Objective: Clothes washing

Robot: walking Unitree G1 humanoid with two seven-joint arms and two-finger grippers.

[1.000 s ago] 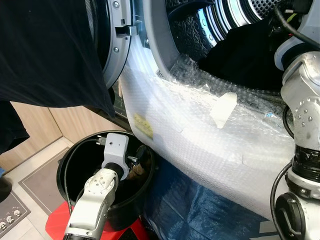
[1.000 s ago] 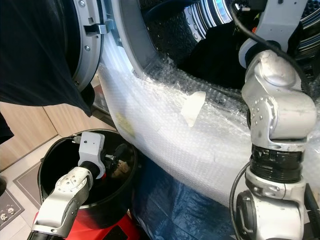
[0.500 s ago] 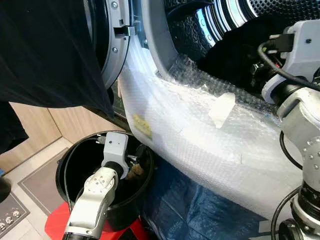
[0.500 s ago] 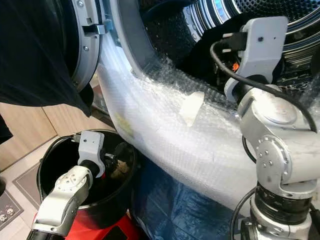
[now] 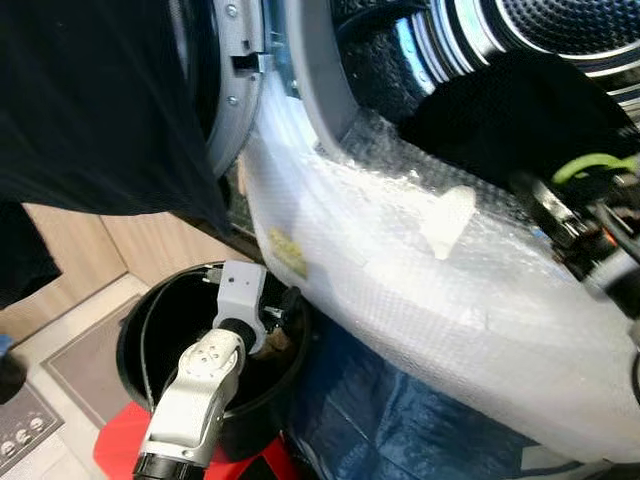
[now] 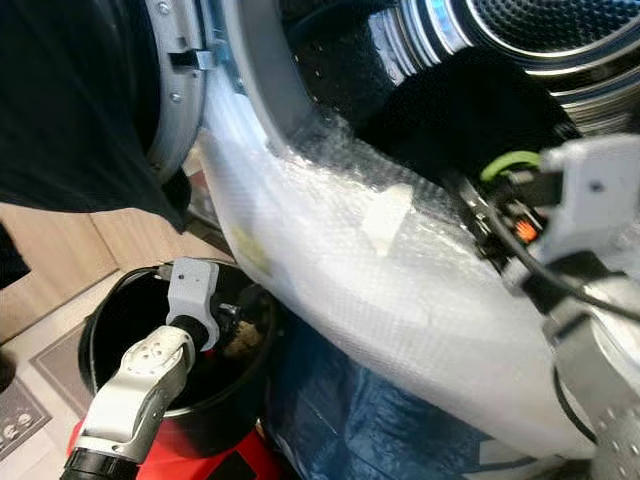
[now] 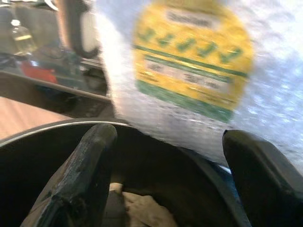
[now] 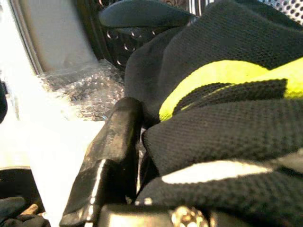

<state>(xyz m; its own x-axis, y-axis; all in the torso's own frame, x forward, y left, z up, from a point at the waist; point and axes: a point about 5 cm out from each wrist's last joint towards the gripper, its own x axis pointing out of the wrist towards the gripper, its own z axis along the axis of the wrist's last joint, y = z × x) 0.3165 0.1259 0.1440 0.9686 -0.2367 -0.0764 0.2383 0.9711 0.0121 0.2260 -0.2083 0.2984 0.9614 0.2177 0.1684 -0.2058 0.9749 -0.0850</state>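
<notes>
At drum mouth: right claw (image 6: 490, 195) clamps black mesh garment with yellow-green stripe (image 8: 222, 109), poised over bubble-wrapped washer front (image 5: 400, 290), likely for loading into steel drum (image 5: 560, 30). Left claw (image 7: 165, 175), wide apart, inside round black laundry bucket (image 5: 140, 330), ready for next item.

we see a glossy perforated metal drum (image 5: 560, 30), crinkly clear bubble wrap (image 5: 400, 270), a coarse-knit black and yellow cloth garment (image 8: 227, 109), and a smooth black plastic bucket (image 5: 140, 340).
</notes>
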